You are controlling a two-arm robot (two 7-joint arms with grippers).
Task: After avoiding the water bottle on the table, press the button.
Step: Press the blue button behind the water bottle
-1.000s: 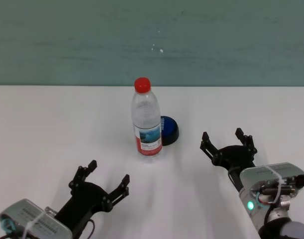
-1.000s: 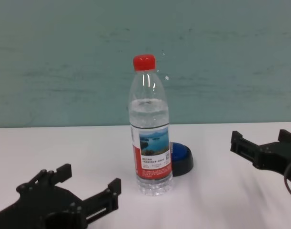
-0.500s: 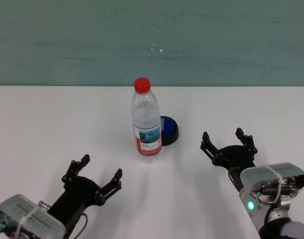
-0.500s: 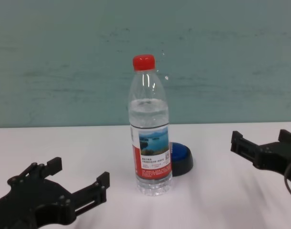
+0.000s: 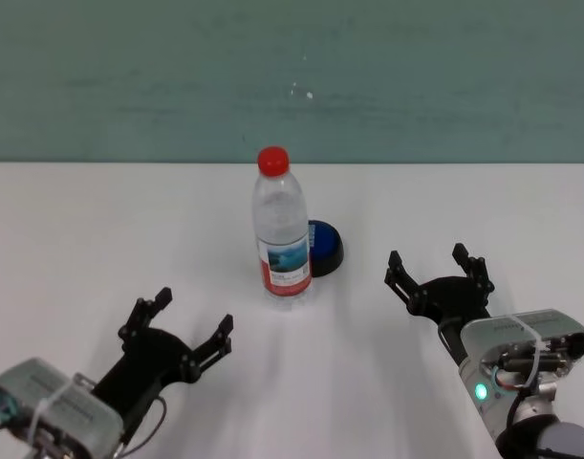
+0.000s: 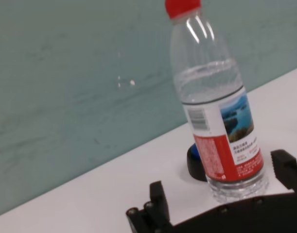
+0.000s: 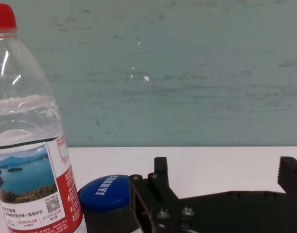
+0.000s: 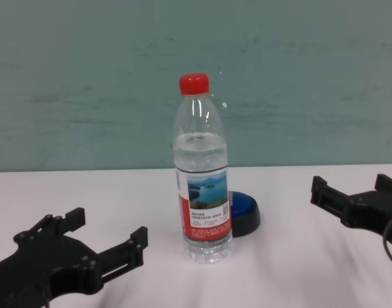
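Observation:
The water bottle [image 5: 280, 229] stands upright at the middle of the white table [image 5: 100, 229], with red cap and red-and-white lake label; it also shows in the chest view [image 8: 203, 173], the left wrist view [image 6: 217, 107] and the right wrist view [image 7: 29, 136]. The blue button [image 5: 325, 250] sits just behind and to the right of it, partly hidden [image 8: 243, 212] [image 7: 107, 194] [image 6: 196, 162]. My left gripper [image 5: 177, 330] [image 8: 106, 240] is open and empty, near and left of the bottle. My right gripper [image 5: 435, 273] [image 8: 359, 196] is open and empty, right of the button.
A teal wall [image 5: 292, 76] runs behind the table's far edge. White tabletop stretches left and right of the bottle.
My left gripper has moved left and slightly forward, away from the bottle, then turned slightly. The right gripper, bottle and button have not moved.

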